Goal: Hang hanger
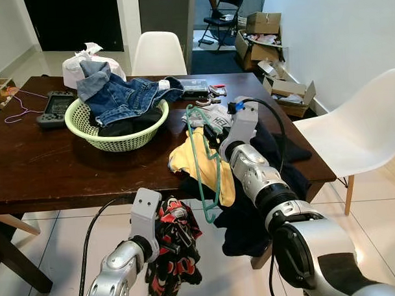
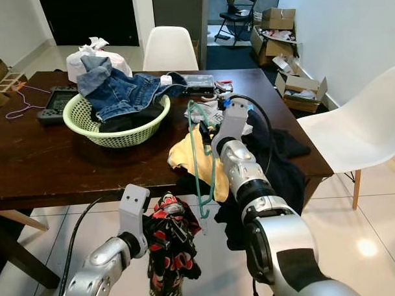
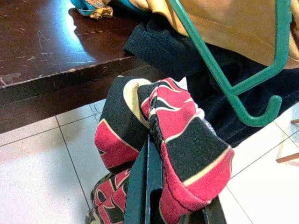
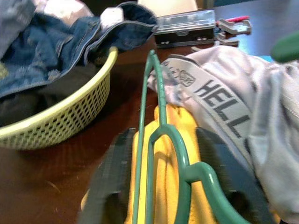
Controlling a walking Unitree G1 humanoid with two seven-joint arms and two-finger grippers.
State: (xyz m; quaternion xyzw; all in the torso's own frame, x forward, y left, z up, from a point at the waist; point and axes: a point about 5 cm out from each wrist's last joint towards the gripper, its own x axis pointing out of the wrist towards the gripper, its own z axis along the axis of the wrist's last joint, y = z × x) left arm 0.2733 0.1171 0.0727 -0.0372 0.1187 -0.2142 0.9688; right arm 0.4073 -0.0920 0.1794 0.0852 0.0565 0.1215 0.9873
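Head views: right hand [image 1: 209,136] holds the thin green plastic hanger [image 1: 199,162], fingers mostly hidden behind it; its long axis runs up-down, hook low past the dark wooden tabletop [image 1: 48,160] edge, over yellow cloth [image 1: 185,163]. Left hand [image 1: 178,236] pinches a red-and-black patterned garment [image 1: 172,259] above open tiled floor [image 1: 52,257]. Left wrist view: fingers closed on the garment, hanger hook near. Right wrist view: fingers straddle the hanger beside the green mesh basket [image 4: 60,116].

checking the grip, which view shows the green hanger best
The left eye view: the whole hanger shows, hook down. The right wrist view has only its bar between the right gripper fingers; the left wrist view its hook and part of its frame.
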